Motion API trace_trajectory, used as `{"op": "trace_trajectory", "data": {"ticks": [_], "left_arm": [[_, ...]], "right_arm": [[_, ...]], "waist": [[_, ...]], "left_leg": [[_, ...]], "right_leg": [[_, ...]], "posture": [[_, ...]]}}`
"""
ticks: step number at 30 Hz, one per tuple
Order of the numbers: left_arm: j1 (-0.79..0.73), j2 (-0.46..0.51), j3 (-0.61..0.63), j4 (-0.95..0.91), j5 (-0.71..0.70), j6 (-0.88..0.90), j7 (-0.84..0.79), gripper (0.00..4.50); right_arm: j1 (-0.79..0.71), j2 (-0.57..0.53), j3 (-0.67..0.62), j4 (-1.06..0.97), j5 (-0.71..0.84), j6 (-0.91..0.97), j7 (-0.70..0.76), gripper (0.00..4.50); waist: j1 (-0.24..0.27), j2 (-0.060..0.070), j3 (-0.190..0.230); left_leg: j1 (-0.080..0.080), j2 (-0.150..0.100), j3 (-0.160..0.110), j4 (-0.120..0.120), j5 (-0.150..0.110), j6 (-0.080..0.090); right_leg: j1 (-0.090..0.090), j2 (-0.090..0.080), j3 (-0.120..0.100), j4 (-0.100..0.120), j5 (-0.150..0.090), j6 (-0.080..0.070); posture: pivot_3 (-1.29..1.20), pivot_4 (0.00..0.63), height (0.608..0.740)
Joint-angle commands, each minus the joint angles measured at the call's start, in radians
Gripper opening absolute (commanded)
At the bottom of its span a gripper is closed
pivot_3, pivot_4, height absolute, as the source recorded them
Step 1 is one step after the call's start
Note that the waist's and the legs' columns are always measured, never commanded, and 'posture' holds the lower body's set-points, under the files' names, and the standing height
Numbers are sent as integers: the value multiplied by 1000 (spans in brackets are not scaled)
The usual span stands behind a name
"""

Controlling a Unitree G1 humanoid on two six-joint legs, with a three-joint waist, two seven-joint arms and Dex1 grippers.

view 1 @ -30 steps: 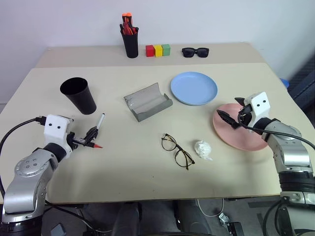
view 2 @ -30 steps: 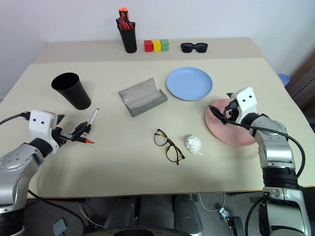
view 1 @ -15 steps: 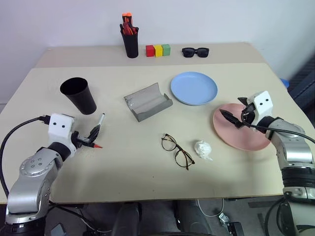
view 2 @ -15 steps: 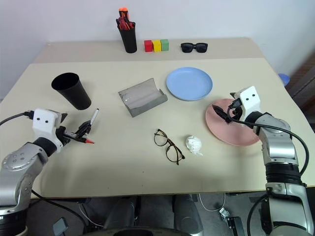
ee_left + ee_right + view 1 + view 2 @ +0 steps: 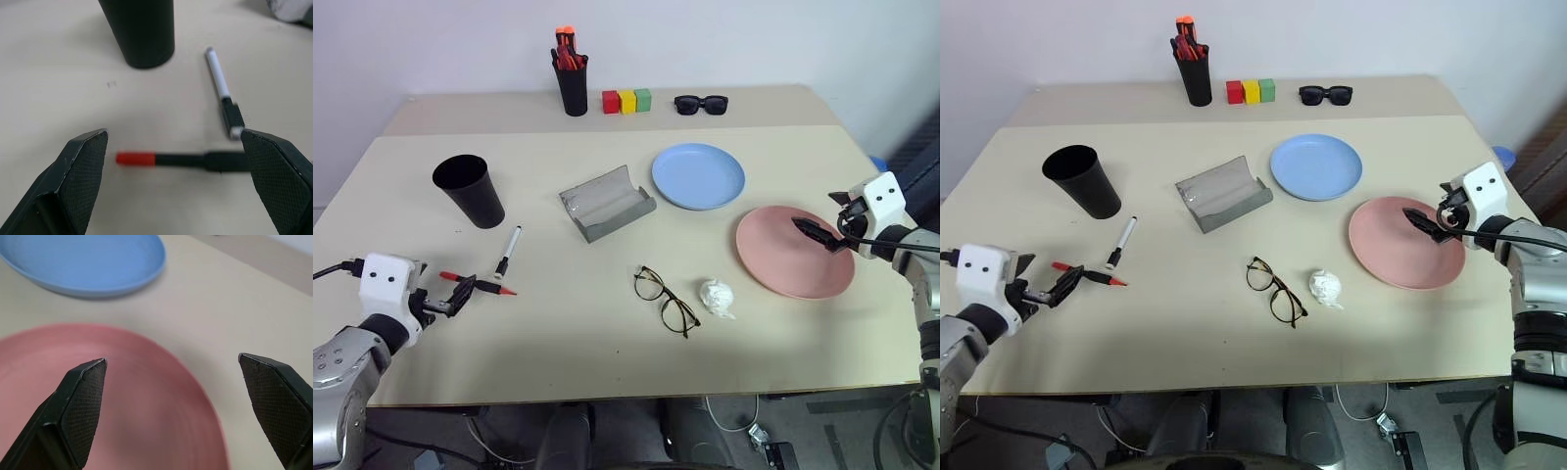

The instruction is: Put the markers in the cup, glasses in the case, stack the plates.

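Grippers gape, empty: left gripper beside the markers (untouched), right gripper over pink plate.

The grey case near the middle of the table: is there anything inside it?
The case lies open, and its trough looks empty. The glasses lie on the table nearer the robot. The case's underside is hidden.

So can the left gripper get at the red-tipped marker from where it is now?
Probably yes: the left gripper is open, empty and close by the red-tipped marker, which lies flat on bare table with nothing between.
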Motion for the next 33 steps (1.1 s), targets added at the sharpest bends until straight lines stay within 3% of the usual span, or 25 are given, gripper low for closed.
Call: {"op": "trace_trajectory", "data": {"ticks": [1,8,18,27,33], "left_arm": [[3,31,53,19,13,-50,-16,4421],[-15,21,2,-1,7,-54,-9,4421],[-103,31,-80,3,12,-47,1,4421],[-90,27,-114,-17,10,-51,-12,4421],[-114,29,-126,16,28,-56,-2,4421]], "right_arm": [[15,-48,-48,-47,32,20,37,4411],[-17,-50,-35,-25,19,13,40,4411],[-104,1,45,-30,33,15,185,4411],[-88,39,99,-175,55,96,243,4411],[-77,70,98,-256,58,108,202,4411]], "waist": [[1,0,0],[1,0,0],[1,0,0],[1,0,0],[1,0,0]], "left_leg": [[0,0,0,0,0,0],[0,0,1,0,0,0],[0,0,1,1,0,0],[0,0,0,0,0,0],[0,0,0,0,0,0]], "right_leg": [[0,0,0,0,0,0],[0,0,0,0,0,0],[1,0,0,0,0,0],[0,0,0,0,1,1],[0,0,0,0,0,1]], "posture": [[0,150,740],[0,150,740],[0,150,740],[0,150,740],[0,150,740]]}}
